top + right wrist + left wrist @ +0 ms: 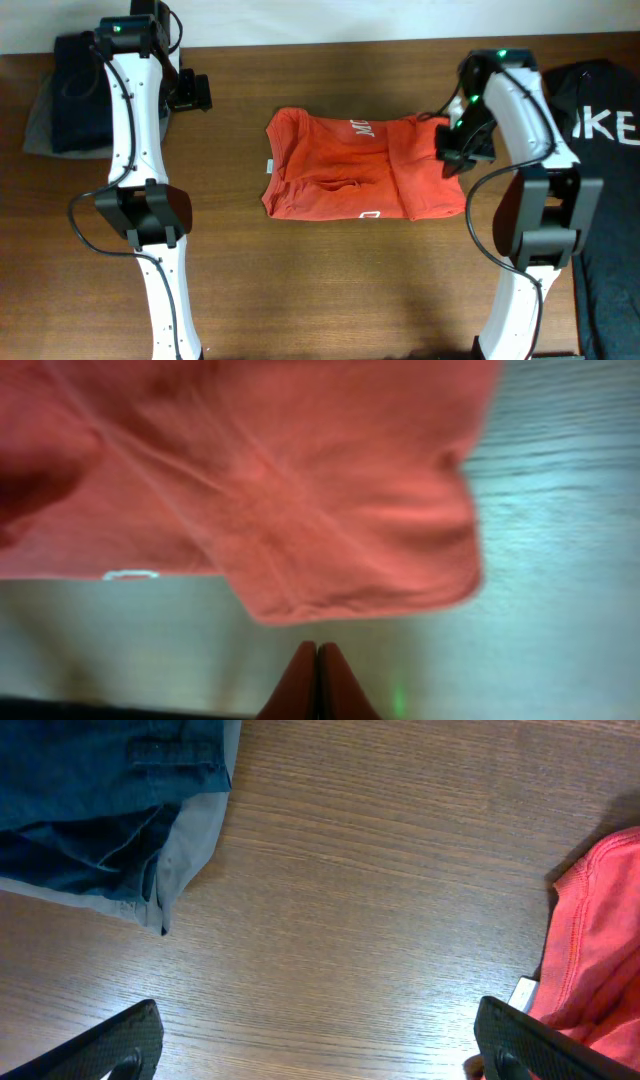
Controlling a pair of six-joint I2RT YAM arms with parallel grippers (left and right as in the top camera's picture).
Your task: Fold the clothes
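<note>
I am holding my right gripper (452, 150) over the middle of the shirt's right part. The shirt is lying as a rough rectangle in the middle of the table (320, 290), between my two arms. My left gripper (188, 92) is hanging well apart from it, off to the far left, near a pile of jeans (70, 95).

My right wrist camera is showing what my arm is hiding from the overhead one. There my right gripper (318, 650) is pinched to a point, finger against finger, and I am seeing no cloth between them. The shirt (250, 480) is filling the frame just beyond the tips. It is blurred, so I cannot tell whether the tips are touching it. A small white mark (128, 574) is sitting near its edge.

My left wrist camera is showing my left gripper (318, 1010) spread wide, its fingers (125, 1040) at the two bottom corners with bare table (350, 870) between them. The shirt (600, 930) is only peeking in at the right, with a white tag (525, 990) at its edge. The jeans (80, 790) are lying over a grey cloth (190, 840) at the upper left.

Only the overhead view is taking in the white lettering (360, 128) on the far part of the shirt, and a black garment (605, 130) lying at the table's right end.
</note>
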